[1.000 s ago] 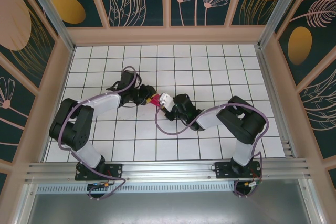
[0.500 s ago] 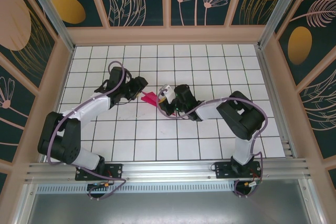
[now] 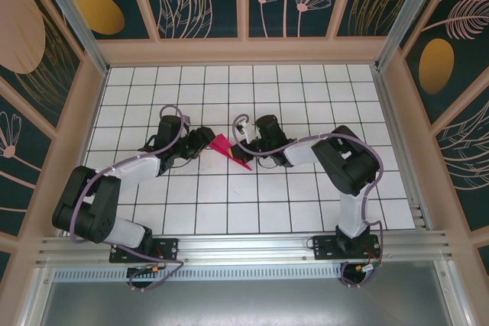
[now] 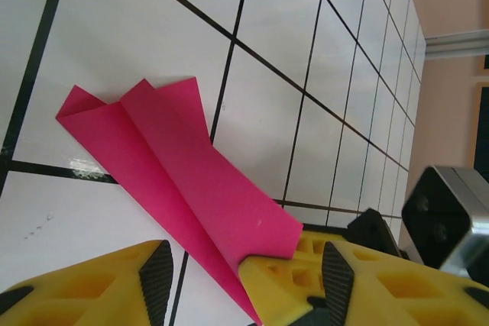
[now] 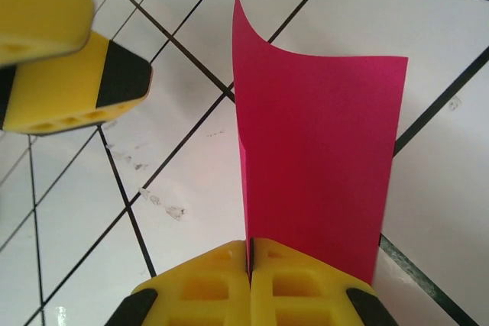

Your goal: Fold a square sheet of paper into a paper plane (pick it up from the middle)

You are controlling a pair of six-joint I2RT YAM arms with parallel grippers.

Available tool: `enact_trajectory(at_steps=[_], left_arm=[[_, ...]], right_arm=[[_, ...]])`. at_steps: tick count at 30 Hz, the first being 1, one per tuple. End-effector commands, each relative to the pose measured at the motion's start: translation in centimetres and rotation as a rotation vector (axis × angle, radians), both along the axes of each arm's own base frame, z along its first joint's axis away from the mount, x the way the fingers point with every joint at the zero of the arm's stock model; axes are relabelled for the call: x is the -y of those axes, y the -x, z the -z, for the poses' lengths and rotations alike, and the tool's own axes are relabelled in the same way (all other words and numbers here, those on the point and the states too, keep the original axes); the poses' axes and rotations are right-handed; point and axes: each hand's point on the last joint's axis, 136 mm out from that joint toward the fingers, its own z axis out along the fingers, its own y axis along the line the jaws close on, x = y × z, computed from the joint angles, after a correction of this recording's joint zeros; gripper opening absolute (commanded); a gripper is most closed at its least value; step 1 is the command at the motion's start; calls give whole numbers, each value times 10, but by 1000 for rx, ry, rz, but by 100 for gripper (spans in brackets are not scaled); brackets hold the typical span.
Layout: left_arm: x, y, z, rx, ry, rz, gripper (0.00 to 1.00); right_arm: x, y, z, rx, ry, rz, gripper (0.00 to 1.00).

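Paper plane [image 3: 230,150], nipped by right fingers [image 5: 206,284]

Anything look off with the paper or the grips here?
The pink paper looks askew: at its far end the folded layers fan apart unevenly, and one corner curls. The right gripper pinches an edge, jaws shut; the left gripper is open and empty.

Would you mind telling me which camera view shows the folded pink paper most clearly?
The left wrist view: the folded pink paper shows nearly whole, its creases and flaps plain. The right wrist view shows one smooth panel of it standing up from the shut right claw. The top external view shows it as a small sliver.
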Motion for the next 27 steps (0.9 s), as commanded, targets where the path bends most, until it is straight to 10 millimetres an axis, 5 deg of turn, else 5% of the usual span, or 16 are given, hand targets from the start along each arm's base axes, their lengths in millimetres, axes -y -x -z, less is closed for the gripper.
enact_trajectory(at_steps=[1,27], left_arm=[[12,-3,-18,115,42,52,55],[47,0,16,104,66,174,39]], right_arm=[[-7,1,-4,-138,-72,-23,0],[-1,-9,13,-406,-132,30,0]])
